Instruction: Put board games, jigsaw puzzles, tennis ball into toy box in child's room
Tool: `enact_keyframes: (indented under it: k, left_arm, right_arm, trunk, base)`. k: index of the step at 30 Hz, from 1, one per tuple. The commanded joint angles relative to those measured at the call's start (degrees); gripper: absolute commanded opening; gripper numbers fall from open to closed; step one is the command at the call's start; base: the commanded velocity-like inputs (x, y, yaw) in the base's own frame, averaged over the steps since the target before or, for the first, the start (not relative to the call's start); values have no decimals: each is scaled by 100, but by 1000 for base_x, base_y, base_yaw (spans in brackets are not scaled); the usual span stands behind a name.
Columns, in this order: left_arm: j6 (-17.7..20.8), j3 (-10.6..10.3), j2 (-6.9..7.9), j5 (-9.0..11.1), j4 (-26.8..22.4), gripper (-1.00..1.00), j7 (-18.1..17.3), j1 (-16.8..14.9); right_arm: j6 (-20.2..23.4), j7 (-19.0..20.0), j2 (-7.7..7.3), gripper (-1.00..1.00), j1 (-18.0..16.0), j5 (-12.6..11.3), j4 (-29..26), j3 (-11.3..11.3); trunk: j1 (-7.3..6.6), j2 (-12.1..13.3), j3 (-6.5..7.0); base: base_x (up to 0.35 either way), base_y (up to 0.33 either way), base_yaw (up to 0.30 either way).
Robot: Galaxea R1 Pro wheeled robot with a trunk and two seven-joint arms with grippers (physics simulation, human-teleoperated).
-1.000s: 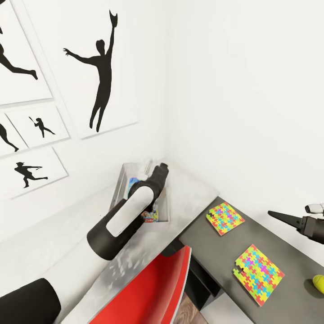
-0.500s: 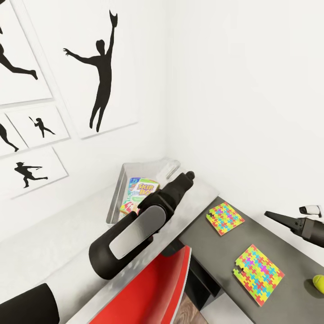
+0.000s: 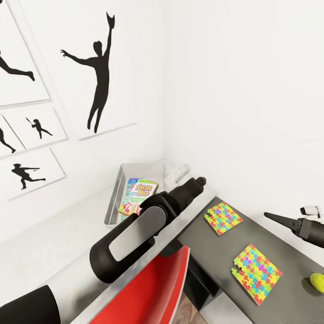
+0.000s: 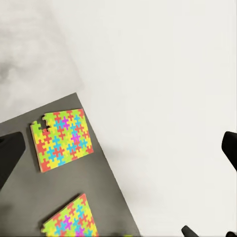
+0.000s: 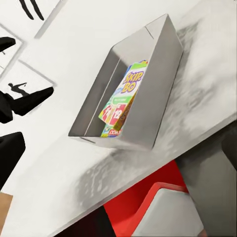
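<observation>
So the pale table (image 3: 58,252) is running along the wall with the black silhouette prints (image 3: 96,67), and the lower dark grey desk (image 3: 216,252) is butting up against its right end. A red chair (image 3: 153,288) is poking in at the near edge between them. The toy box (image 3: 114,193) is sitting at the far right end of the table, tucked into the corner, with the SKIP-BO game (image 3: 140,191) lying on top of other printed boxes inside it. The left arm (image 3: 144,222) is stretching across the table just right of the box, and its gripper (image 4: 123,148) is hanging over the dark desk with the fingers spread wide and nothing between them. Two jigsaw puzzles are lying flat on the dark desk, the far puzzle (image 3: 222,218) and the near puzzle (image 3: 256,273), well apart from each other. The right gripper (image 3: 288,222) is hovering at the right over that desk; can't tell how wide it is. The tennis ball (image 3: 318,282) is sitting at the right edge, right of the near puzzle.
</observation>
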Motion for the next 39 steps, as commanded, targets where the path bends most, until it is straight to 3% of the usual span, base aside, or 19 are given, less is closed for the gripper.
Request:
enact_keyframes:
  k: [1,5,7,18,34,39]
  left_arm:
    - [161,4,-4,29,-9,100,-41,-21]
    - [467,9,-6,59,-13,100,-216,-40]
    - [722,14,-10,83,-10,100,-419,-47]
    - [1092,84,2,127,-5,100,-1094,-16]
    - [1221,261,77,139,-23,100,-1711,122]
    - [1241,287,165,139,-25,100,-1932,149]
  right_arm:
    - [35,-132,4,100,-8,79,1,1]
    - [96,-476,11,100,-19,204,1,10]
    - [238,-866,19,100,-33,286,1,19]
    - [533,-2084,62,100,-61,391,1,37]
    - [533,-2584,91,100,-88,408,26,42]
    - [533,-2792,96,100,-134,409,77,57]
  trunk:
    - [4,-11,-6]
    - [4,-11,16]
    - [4,-11,28]
    - [4,-11,101]
    - [4,-11,194]
    - [4,-11,217]
  base:
    - [0,0,-133]
    - [0,0,-150]
    - [0,0,-173]
    - [0,0,-194]
    - [0,0,-229]
    - [0,0,-249]
